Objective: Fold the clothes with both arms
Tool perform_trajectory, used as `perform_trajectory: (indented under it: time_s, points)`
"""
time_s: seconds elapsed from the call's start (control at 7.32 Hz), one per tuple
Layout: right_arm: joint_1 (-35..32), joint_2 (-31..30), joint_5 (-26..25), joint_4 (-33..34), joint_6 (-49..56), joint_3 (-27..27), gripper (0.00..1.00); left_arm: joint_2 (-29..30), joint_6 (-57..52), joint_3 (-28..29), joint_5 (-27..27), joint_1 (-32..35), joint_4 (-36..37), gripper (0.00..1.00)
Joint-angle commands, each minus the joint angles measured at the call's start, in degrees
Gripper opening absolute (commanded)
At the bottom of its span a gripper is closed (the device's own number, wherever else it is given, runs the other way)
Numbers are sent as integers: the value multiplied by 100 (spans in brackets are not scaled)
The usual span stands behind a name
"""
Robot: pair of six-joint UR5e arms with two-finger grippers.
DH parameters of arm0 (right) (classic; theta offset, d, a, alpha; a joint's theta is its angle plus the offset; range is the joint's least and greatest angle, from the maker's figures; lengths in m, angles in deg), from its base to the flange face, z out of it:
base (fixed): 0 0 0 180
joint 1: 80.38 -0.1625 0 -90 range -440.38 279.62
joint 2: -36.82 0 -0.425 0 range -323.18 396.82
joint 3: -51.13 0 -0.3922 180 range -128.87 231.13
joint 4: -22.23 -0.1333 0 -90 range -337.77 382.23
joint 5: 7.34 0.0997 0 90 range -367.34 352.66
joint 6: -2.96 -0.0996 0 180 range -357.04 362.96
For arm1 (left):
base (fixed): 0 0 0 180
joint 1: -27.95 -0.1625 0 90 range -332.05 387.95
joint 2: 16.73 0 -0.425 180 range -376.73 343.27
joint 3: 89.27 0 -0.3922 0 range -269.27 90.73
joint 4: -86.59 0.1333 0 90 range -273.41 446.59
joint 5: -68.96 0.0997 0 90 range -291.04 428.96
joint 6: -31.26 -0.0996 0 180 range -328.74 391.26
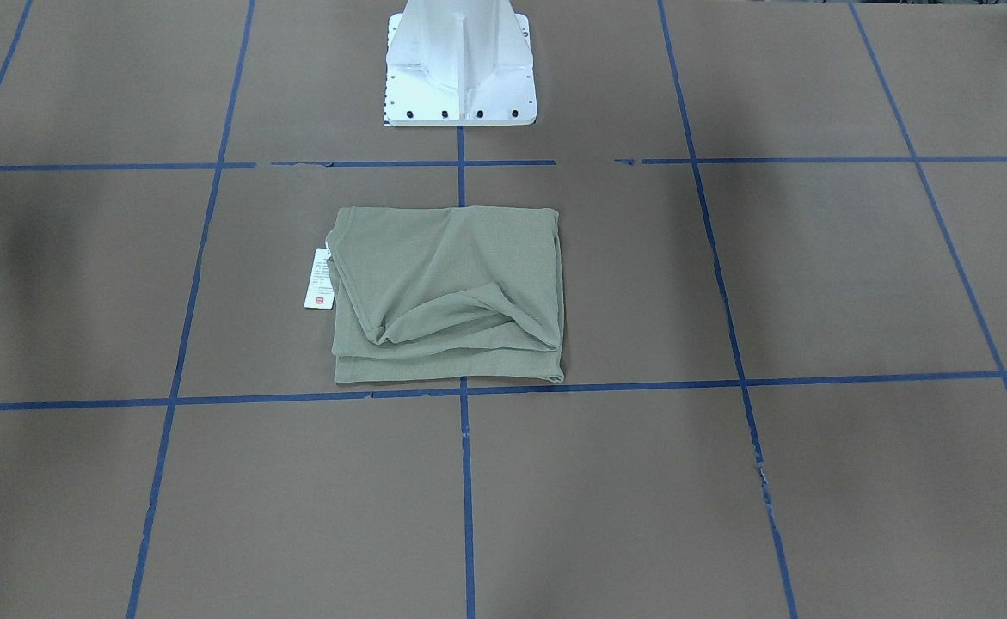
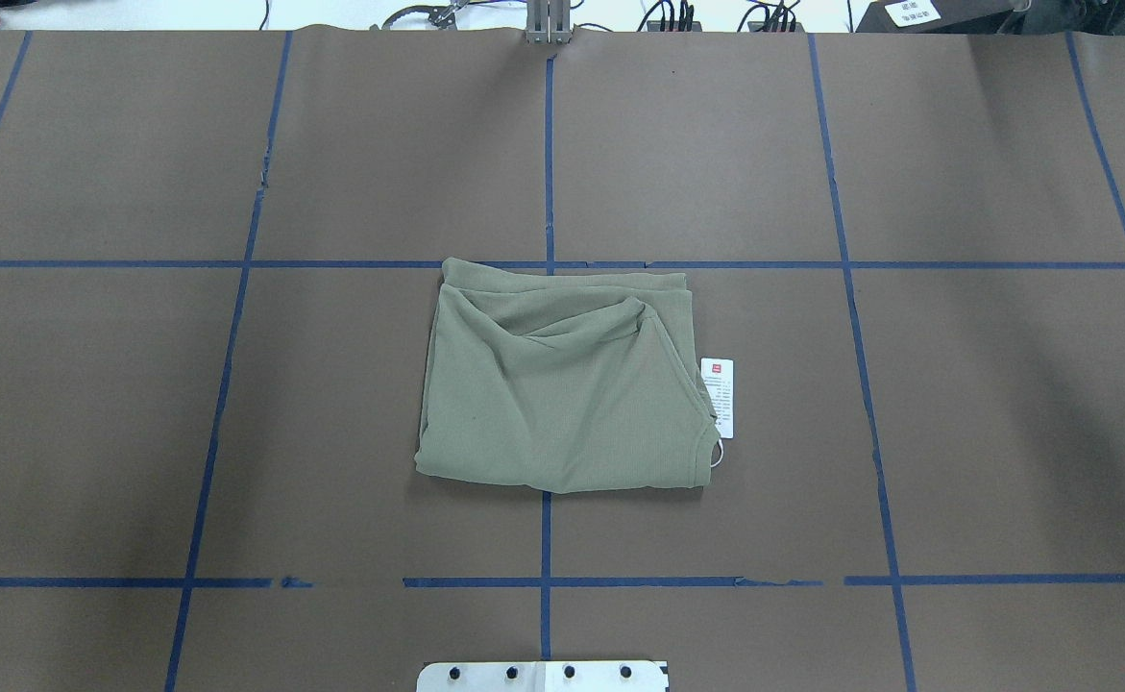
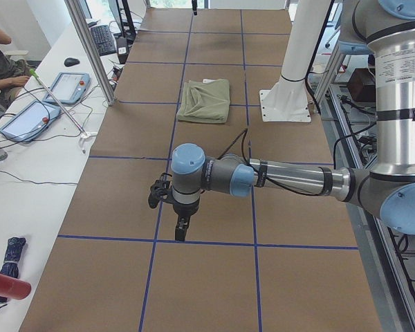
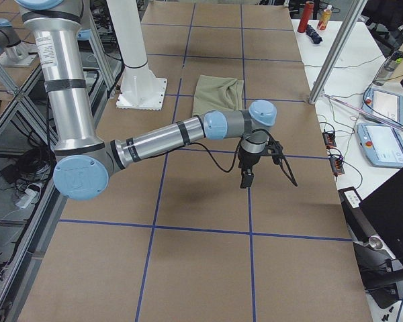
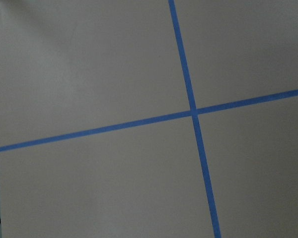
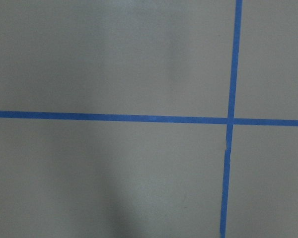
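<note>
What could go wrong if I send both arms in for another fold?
1. The shirt has its top layer bunched into a ridge; folding over it would likely press that wrinkle in.
2. The hang tag sticks out past the shirt's edge on the robot's right, so a gripper reaching there could snag it.

The shirt (image 2: 562, 404) is soft, matt knit cloth with a fine texture, and its hang tag (image 2: 719, 396) is smooth white card. The bench (image 2: 908, 432) is covered in matt brown paper, crossed by blue tape (image 2: 549, 144) that is torn in spots. The pedestal (image 1: 460, 69) is white painted metal with a slight sheen. The left arm (image 3: 297, 181) and right arm (image 4: 154, 141) have satiny silver metal tubes and smooth light-blue caps.
</note>
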Motion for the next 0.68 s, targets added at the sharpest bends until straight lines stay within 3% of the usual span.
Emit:
perform_trajectory:
  time_s: [0.0, 0.55]
  points:
    - [-513, -406, 445, -283, 403, -286, 100, -3, -699, 104, -229, 0, 340, 100]
    - [-1041, -786, 419, -907, 986, -979, 100, 6, -702, 235, -194, 0, 342, 100]
